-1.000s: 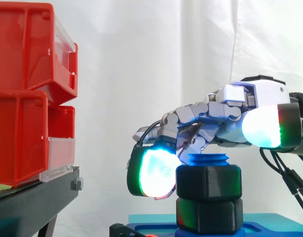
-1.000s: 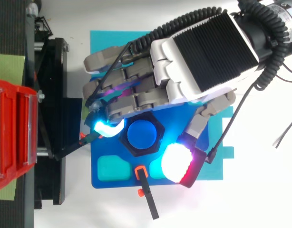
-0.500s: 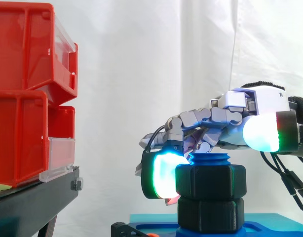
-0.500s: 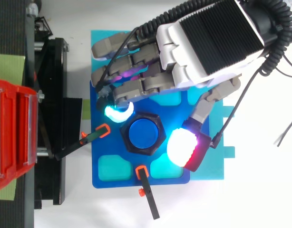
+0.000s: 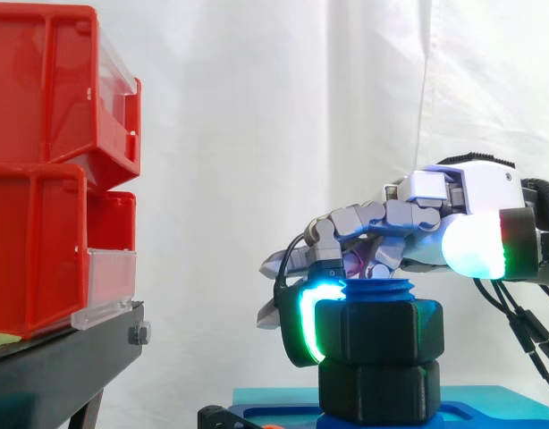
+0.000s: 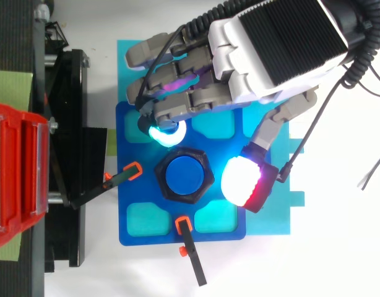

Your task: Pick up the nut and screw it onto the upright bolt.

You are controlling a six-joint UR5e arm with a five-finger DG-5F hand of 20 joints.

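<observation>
As nut (image 5: pixel 379 331) sits on bolt (image 6: pixel 188 175), hand (image 6: pixel 276 49): spans its 11 to 3 o'clock; grip we cannot tell.
Risk: we may cross-thread it if a one-sided push tilts it.

A black nut (image 6: pixel 159 176) sits around the blue bolt (image 6: pixel 184 175) in the middle of the blue base (image 6: pixel 171 207). The hand (image 6: pixel 283 43) reaches in from the far right. Its loosely bent fingers (image 6: pixel 165 133) are just beside the nut's far side, and the thumb stands apart on the nut's right.

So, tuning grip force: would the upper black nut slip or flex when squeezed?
The upper nut looks thick and rigid, so it probably won't flex. Its flat hex faces should resist slipping. Sitting on the blue bolt, it seems unlikely to tip.
</observation>
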